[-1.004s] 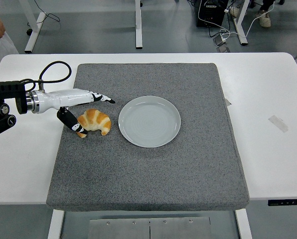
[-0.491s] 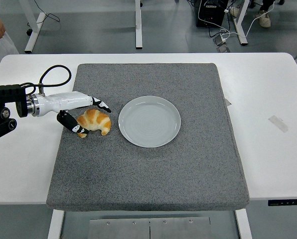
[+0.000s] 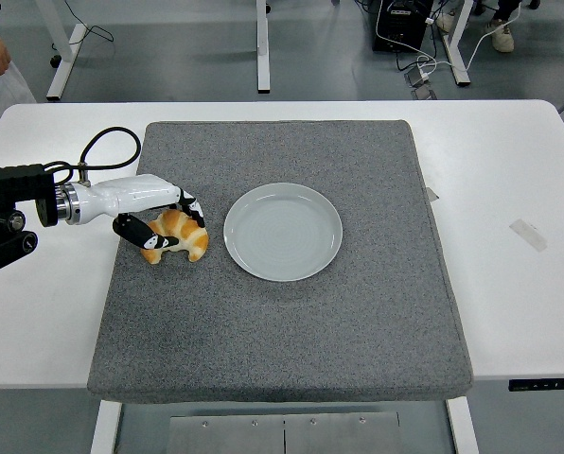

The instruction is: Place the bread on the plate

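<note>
Left hand [image 3: 159, 222] grips the bread [image 3: 176, 235] on the mat [image 3: 282, 312], at nine o'clock from the plate [image 3: 283, 231]. Grasping step; next, lift and carry toward three o'clock.

A grey floor [image 3: 168, 47] lies beyond the white table [image 3: 509, 170], with white desk legs [image 3: 262, 45] and cables [image 3: 405, 43].
</note>
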Action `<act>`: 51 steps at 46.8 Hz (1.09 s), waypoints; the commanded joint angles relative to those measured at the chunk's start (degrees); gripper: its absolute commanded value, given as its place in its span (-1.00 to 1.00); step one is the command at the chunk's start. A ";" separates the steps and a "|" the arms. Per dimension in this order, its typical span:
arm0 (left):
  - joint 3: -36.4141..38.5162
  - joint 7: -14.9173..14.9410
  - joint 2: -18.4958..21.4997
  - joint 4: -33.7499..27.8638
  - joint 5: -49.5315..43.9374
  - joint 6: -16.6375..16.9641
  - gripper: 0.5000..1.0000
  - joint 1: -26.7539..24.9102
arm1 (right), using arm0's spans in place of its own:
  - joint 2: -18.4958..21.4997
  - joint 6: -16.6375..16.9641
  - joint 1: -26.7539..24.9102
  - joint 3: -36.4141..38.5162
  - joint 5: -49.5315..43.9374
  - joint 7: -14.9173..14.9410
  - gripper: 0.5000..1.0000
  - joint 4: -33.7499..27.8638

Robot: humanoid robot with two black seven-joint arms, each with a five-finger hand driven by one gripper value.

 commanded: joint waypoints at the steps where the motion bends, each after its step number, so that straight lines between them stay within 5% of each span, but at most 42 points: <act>1: -0.14 0.02 -0.08 0.17 -0.09 0.02 -1.00 -0.16 | 0.00 0.00 0.01 0.00 0.00 0.00 1.00 0.00; 28: -0.85 0.02 -2.54 1.84 -1.93 -0.07 -1.00 -2.00 | 0.00 0.00 0.01 0.00 0.00 0.00 1.00 0.00; 51: -0.23 0.02 -4.92 1.76 -6.95 -1.29 -1.00 -11.75 | 0.00 0.00 0.01 0.00 0.00 0.00 1.00 0.00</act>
